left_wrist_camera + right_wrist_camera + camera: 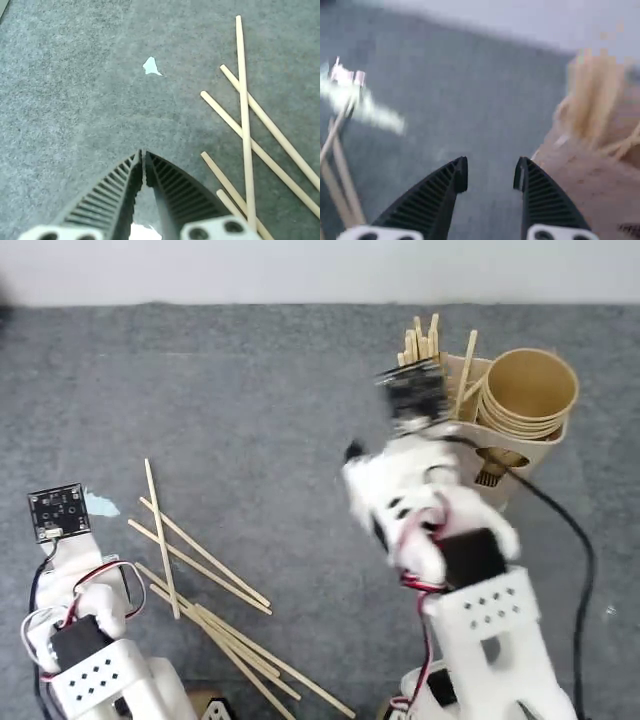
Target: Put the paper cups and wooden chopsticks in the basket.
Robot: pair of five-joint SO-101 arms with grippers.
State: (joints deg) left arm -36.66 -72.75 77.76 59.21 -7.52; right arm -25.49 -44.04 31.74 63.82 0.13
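My left claw (144, 159) is pinched closed and empty over the mat (75, 100), just beside loose chopsticks (205, 585). My right claw (491, 172) is partly open, empty, near the basket (545, 447), which holds stacked cups (527, 390) and upright sticks (424, 338).

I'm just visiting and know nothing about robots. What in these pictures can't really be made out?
High view: the right arm is smeared and covers part of the basket wall.
High view: the paper cups are nested, so their number is unclear.
Right wrist view: the chopsticks in the basket are a blur, beyond counting.
High view: the loose chopsticks overlap and reach the bottom edge.
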